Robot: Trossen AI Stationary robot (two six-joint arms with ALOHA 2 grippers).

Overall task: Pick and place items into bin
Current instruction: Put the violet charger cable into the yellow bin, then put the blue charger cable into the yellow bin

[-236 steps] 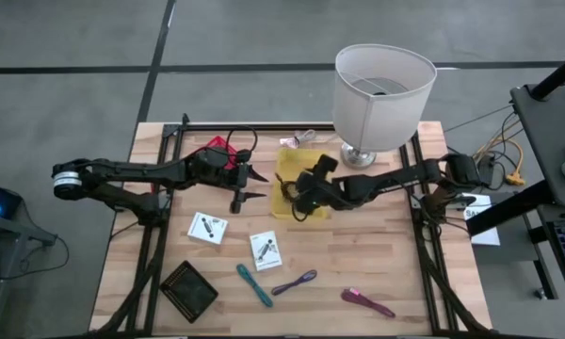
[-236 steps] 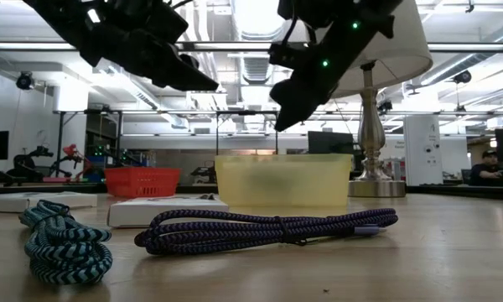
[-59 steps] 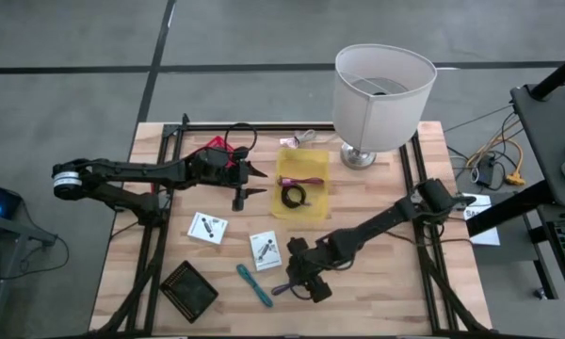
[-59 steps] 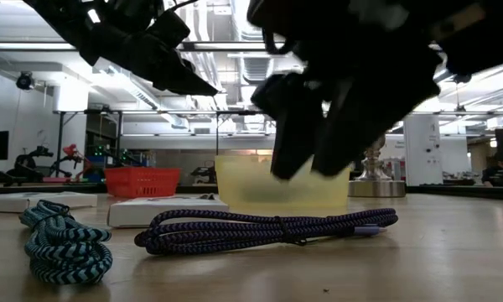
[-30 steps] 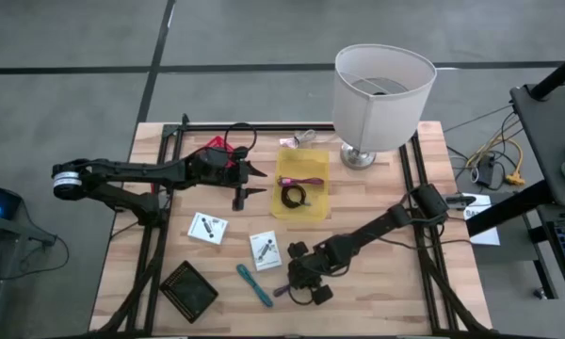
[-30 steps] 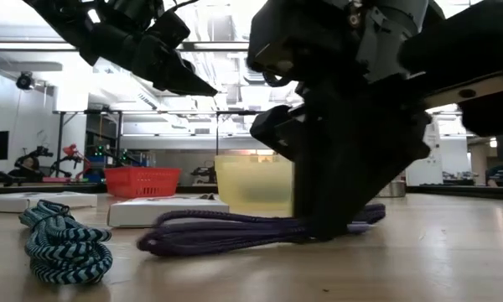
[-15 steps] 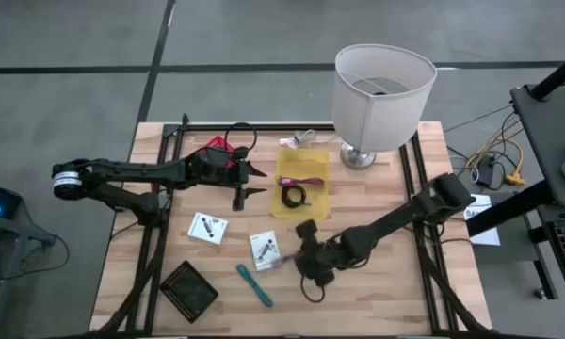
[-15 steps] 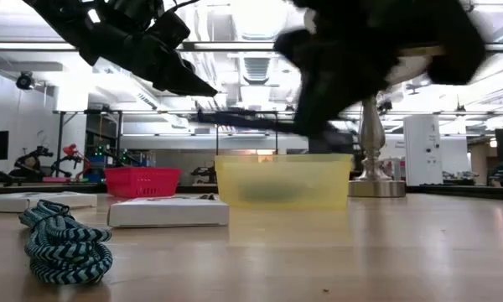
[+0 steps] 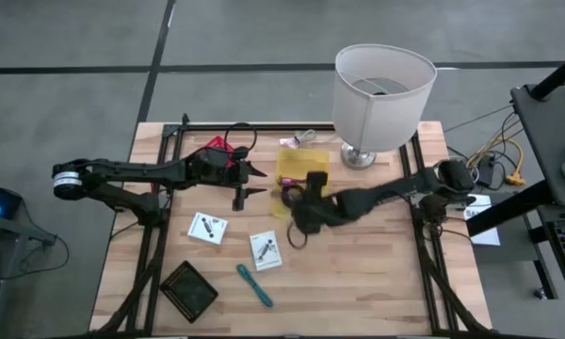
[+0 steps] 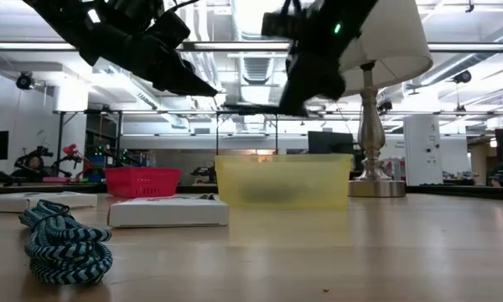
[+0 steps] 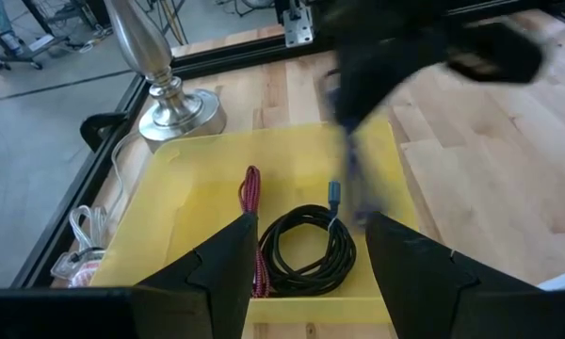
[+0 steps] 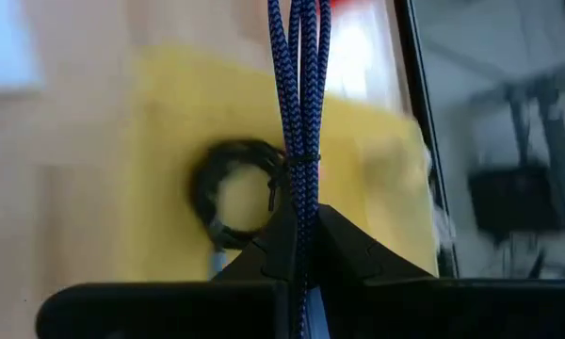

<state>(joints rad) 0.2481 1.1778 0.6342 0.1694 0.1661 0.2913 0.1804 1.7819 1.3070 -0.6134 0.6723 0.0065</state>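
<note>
Right wrist view shows the right pincer clenched on a bundled purple cable, held above the yellow bin, where a coiled black cable and a red cable lie. Left pincer hangs released beside the bin. A teal cable and two white cards rest on the surface.

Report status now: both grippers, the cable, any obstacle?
Right gripper shut on purple cable, above yellow bin. Left gripper open, waiting beside bin. Nothing in the way.
</note>
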